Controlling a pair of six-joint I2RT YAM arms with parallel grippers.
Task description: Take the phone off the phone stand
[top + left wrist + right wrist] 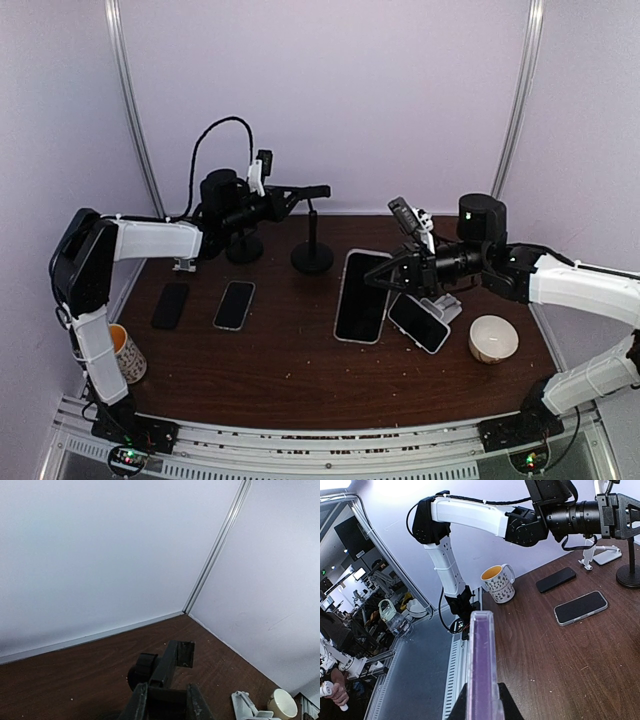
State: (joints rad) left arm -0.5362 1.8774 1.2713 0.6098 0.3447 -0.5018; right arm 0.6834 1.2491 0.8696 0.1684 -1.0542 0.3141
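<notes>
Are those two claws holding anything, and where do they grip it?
Right gripper pinches the purple-edged phone by one edge; left gripper clamps the top of the black stand.

Phone (481, 660) bottom in frame in top view

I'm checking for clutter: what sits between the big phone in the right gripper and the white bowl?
In the top view, a smaller black phone and a white stand sit between the big phone and the white bowl.
</notes>
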